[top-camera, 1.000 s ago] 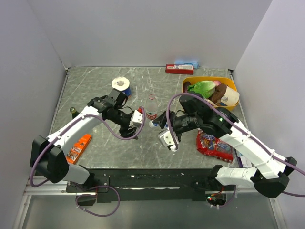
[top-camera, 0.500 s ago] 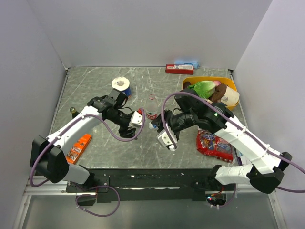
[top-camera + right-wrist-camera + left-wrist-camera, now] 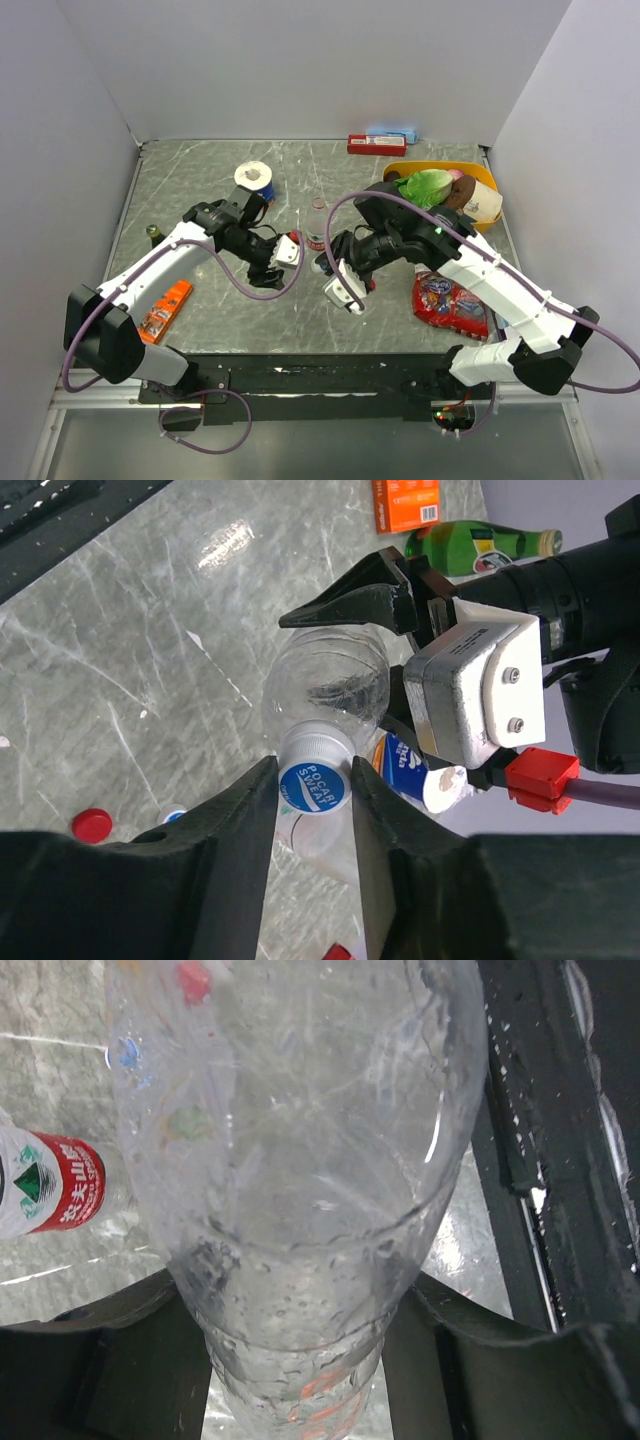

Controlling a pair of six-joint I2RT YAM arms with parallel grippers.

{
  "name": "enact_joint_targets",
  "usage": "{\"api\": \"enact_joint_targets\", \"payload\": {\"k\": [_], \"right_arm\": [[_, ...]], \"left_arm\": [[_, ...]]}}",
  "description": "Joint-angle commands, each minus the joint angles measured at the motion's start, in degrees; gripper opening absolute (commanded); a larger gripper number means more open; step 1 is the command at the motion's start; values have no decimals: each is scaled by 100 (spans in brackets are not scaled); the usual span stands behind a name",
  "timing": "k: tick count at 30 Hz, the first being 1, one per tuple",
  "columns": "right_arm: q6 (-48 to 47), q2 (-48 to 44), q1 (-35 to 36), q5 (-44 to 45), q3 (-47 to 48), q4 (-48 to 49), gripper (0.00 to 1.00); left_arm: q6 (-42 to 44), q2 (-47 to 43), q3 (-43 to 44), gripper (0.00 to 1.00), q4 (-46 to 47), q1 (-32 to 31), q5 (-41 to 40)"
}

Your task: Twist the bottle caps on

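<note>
My left gripper is shut on the body of a clear bottle, which lies sideways above the table. In the top view the left gripper faces the right gripper mid-table. A blue bottle cap printed "Pocari Sweat" sits on that bottle's mouth. My right gripper has both fingers pressed against the cap's sides. A bottle with a red label band stands upright just behind the grippers. A red cap and another blue cap lie loose on the table.
A blue can with a white top stands at the back left. A green bottle and an orange packet lie at the left. A yellow basket with soft toys, a red snack bag and a red box are on the right and back.
The right gripper has moved left toward the held bottle's mouth and its jaws have closed in on the blue cap. The left arm and its bottle have stayed put.
</note>
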Motion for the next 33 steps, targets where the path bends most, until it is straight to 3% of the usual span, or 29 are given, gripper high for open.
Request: {"api": "enact_joint_targets", "payload": {"k": [1, 7, 9, 11, 15, 16, 20, 25, 30, 33], "right_arm": [[-203, 102, 27, 50, 218, -139, 38], [-616, -12, 27, 304, -212, 300, 30], [-582, -12, 53, 462, -257, 379, 9], [-66, 241, 44, 463, 171, 222, 0], [1706, 822, 27, 603, 982, -8, 0], [1991, 918, 27, 673, 1044, 106, 0], [3336, 1121, 18, 841, 1289, 221, 0], [5637, 1682, -78, 1043, 1764, 221, 0], [7876, 2482, -394, 464, 2809, -514, 0], [8628, 2678, -579, 51, 2689, -264, 0]], "left_arm": [[433, -86, 213, 1, -160, -7, 192], [530, -94, 214, 1, -204, -7, 254], [451, -164, 135, 1, -117, -7, 271], [241, -296, -23, 1, 172, 2, 280], [-655, -665, -436, 1, 1147, -7, 123], [-1257, -770, -559, 1, 1497, -7, 53], [-2711, -1568, -1453, 1, 3699, -7, -535], [-4362, -2326, -2317, 1, 5813, -138, -1704], [-4490, -2521, -2898, 1, 6949, -1076, -3950], [-4506, -2275, -2863, 1, 7020, -1342, -4552]]}}
